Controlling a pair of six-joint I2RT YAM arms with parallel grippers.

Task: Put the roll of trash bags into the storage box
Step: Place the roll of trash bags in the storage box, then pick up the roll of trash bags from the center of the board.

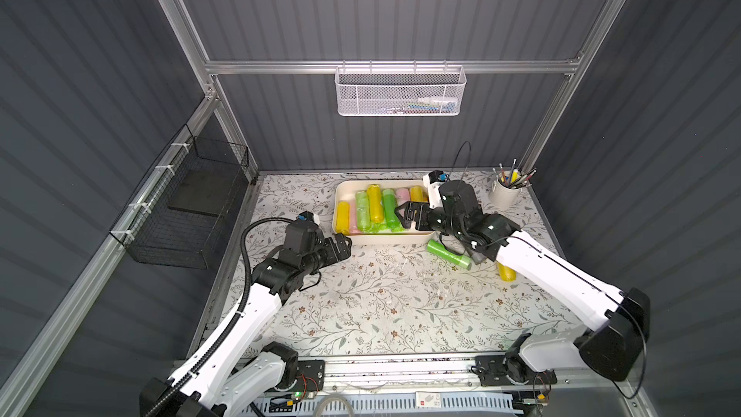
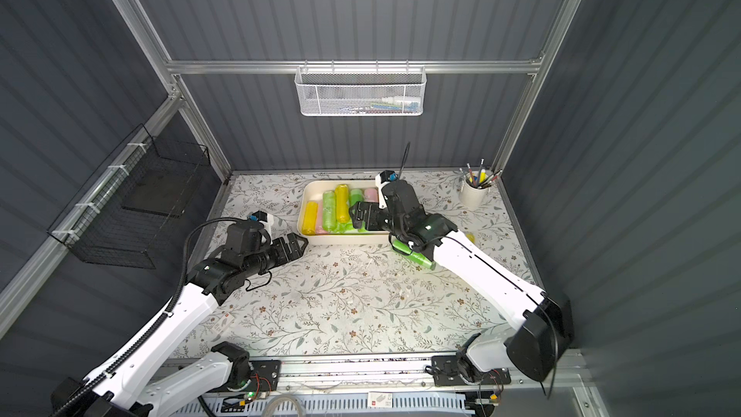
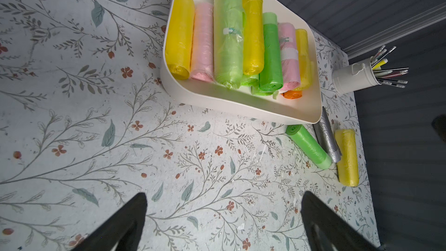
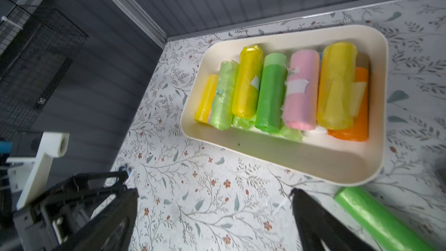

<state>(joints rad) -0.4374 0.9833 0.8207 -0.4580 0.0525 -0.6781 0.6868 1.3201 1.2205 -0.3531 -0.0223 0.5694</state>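
Hovering over right part of storage box point(image 1: 385, 239) with right gripper point(image 1: 402, 216), jaws wide, nothing held. Parking left gripper point(image 1: 344, 245) at box's near-left corner, spread and empty, probably keeping clear. Spotting green roll of trash bags point(image 1: 447, 254), grey roll point(image 3: 327, 138), yellow roll point(image 1: 506, 272) on surface point(image 1: 381, 306) just near-right of box; guessing green goes next.

White-shelled arms point(image 1: 248, 314) with black joints; a ribbed black hose point(image 1: 245, 258) lines the left one.
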